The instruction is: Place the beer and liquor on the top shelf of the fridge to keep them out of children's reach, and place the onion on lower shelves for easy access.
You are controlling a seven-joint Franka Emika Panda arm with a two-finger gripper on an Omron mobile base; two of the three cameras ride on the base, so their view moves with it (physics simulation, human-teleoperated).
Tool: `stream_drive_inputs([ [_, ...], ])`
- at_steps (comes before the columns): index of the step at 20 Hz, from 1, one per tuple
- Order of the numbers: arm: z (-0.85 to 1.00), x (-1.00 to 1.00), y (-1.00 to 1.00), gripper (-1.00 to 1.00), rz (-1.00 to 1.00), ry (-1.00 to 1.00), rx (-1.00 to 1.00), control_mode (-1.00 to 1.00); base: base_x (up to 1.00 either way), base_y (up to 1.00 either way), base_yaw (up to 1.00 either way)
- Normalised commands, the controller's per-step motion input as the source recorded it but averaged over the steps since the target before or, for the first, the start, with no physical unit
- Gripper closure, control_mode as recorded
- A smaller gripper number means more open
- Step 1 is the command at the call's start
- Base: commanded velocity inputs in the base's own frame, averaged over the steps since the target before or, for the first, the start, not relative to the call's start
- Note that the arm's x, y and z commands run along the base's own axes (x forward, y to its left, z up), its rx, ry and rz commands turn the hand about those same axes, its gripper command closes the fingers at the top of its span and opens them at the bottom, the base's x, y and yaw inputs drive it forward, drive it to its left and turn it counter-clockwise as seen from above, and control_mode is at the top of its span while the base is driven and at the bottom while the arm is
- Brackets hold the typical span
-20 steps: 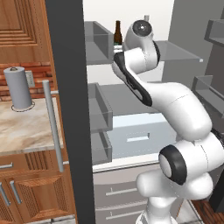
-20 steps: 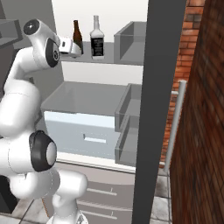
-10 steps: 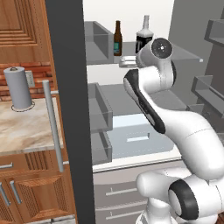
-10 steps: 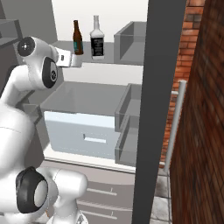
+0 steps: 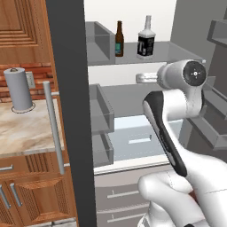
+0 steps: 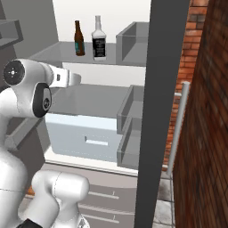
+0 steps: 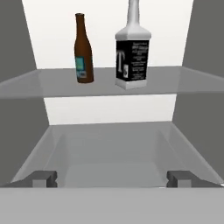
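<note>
Both bottles stand upright on the top shelf [image 7: 183, 81] of the fridge [image 5: 68, 111], just as they did a second ago: the beer [image 7: 83, 48] to the left, the liquor [image 7: 132, 50] just beside it on the right, apart and not touching. They have not shifted on the shelf.

What has changed is the arm. A second ago its wrist was up at the height of the top shelf, close in front of the beer; now it has drawn back and dropped below that shelf, so in the left base view both the beer [image 5: 119, 39] and the liquor [image 5: 146, 39] show clear above it, as they do in the right base view [image 6: 79, 38] [image 6: 99, 39].

The fingers [image 7: 43, 178] are spread wide with nothing between them, level with the open space under the top shelf and pointing toward the fridge's white back wall.

On the worktop [image 5: 26, 128] left of the fridge stands a grey paper-towel roll [image 5: 19, 88], unmoved.
</note>
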Motion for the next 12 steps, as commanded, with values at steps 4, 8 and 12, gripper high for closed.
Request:
stream_drive_inputs([
  [4,0.00,-0.94,-0.18,-1.00,0.00,0.00,0.00,-1.00,0.00,0.00,0.00],
  [8,0.00,-0.80,-0.03,-1.00,0.01,0.00,0.00,-1.00,0.00,0.00,0.00],
  [12,0.00,-0.79,-0.05,-1.00,0.05,0.00,0.00,-1.00,0.00,0.00,0.00],
])
